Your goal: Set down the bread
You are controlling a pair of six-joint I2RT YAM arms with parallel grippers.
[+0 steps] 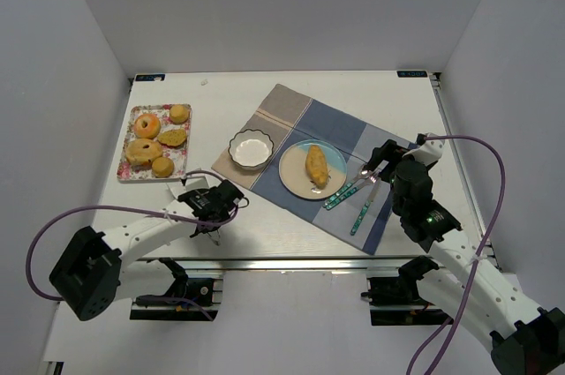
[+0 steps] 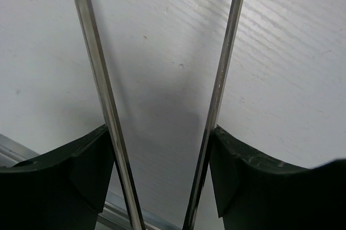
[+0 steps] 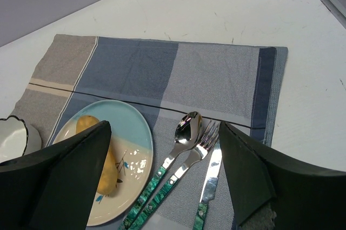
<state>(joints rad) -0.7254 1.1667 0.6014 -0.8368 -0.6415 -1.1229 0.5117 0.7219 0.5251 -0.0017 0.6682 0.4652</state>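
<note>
One: What are the fingers doing?

Two: On the left gripper (image 2: pixel 162 105), the fingers (image 2: pixel 92 159) are spread, with metal tongs between them. They hold the tongs. The right gripper (image 3: pixel 164 130) is wide apart and empty, and it hangs above a checked cloth (image 3: pixel 216 73).

One: Where is the bread?

Two: The bread (image 1: pixel 316 165) lies lengthwise on a pale blue plate (image 1: pixel 291 172), near the centre of the overhead view. Nothing is touching it. The plate sits on the cloth, with the cutlery (image 1: pixel 357 190) just right of it and a white bowl (image 1: pixel 234 141) just left.

One: And the arms?

Two: The left gripper is low over the table at lower left, well apart from the plate. The right one hovers at the cloth's right edge, beside the cutlery.

One: Why that layout?

Two: It reads as a place setting, with the plate central and the tools beside it. A tray (image 1: pixel 122 163) at upper left holds a donut (image 1: pixel 146 125) and buns (image 1: pixel 179 114), probably the supply. With the bread resting on the plate and both grippers clear of it, I judge the placing to be done.
</note>
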